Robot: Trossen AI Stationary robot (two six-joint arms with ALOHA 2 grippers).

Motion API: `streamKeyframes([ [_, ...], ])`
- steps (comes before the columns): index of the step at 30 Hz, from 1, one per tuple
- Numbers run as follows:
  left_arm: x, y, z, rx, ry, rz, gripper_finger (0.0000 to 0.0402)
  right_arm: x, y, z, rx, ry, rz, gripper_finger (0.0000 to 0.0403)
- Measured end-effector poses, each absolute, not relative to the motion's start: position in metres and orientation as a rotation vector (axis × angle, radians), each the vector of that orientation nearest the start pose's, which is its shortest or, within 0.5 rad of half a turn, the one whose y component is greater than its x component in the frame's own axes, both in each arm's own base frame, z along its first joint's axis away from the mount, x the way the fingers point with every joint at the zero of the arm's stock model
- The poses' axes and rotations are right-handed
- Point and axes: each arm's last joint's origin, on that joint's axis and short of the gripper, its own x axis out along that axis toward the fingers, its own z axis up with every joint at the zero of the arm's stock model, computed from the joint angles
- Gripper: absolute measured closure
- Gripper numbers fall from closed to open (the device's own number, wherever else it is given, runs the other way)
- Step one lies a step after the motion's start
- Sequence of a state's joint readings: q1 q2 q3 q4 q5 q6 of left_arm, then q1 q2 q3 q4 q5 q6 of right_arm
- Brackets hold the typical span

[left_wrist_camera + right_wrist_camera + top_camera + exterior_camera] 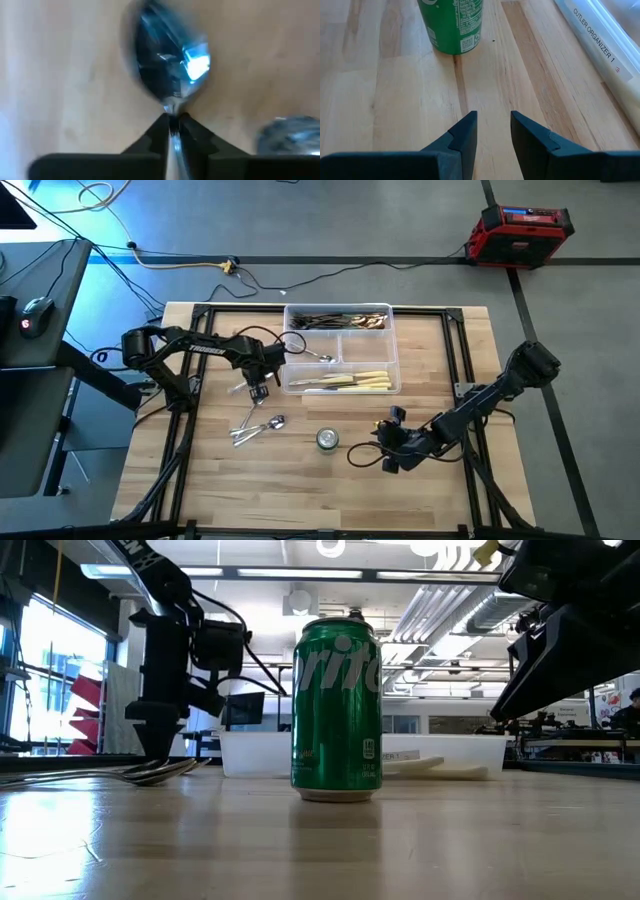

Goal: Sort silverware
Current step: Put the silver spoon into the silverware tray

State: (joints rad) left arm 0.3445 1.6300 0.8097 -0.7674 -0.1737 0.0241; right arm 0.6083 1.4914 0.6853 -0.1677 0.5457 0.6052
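Pinching spoon (172,62) neck — left jaws

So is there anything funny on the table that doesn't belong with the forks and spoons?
Yes, a green soda can stands upright on the table, between the loose spoons and the right claw. It isn't silverware, and the organizer tray has no place for it.

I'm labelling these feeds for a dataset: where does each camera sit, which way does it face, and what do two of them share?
High view: overhead, looking straight down on the table; both arms, the organizer tray.
Low view: at tabletop height, level across at the green can; arms descend from above.
Left wrist view: looks past the left gripper, shut on a spoon.
Right wrist view: looks past the open right gripper, jaws empty.
Shared: the can shows in the low, high and right wrist views.
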Motion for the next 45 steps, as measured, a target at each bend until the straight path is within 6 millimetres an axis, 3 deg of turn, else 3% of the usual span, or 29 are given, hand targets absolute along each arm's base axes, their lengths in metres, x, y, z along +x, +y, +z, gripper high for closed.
streamKeyframes([
  [4, 0.230, 0.089, 0.149, -0.034, 1.649, 0.464, 0.0395, 0.225, 0.139, 0.155, 0.041, 0.786, -0.186, 0.0300],
  [10, 0.240, 0.085, 0.193, 0.102, 1.719, 0.553, 0.0400, 0.225, 0.138, 0.155, 0.039, 0.787, -0.186, 0.0300],
  [13, 0.255, 0.082, 0.215, 0.205, 1.648, 0.555, 0.0400, 0.225, 0.139, 0.155, 0.040, 0.786, -0.186, 0.0300],
  [18, 0.289, 0.074, 0.234, 0.434, 1.428, 0.384, 0.0401, 0.225, 0.138, 0.155, 0.038, 0.786, -0.187, 0.0300],
  [23, 0.316, 0.080, 0.225, 0.643, 1.306, 0.226, 0.0401, 0.225, 0.138, 0.155, 0.038, 0.785, -0.188, 0.0300],
  [34, 0.364, 0.112, 0.159, 0.836, 1.237, 0.184, 0.0400, 0.225, 0.138, 0.155, 0.032, 0.788, -0.194, 0.0300],
  [45, 0.375, 0.120, 0.148, 0.827, 1.147, 0.192, 0.0400, 0.224, 0.138, 0.154, 0.027, 0.792, -0.198, 0.0300],
])
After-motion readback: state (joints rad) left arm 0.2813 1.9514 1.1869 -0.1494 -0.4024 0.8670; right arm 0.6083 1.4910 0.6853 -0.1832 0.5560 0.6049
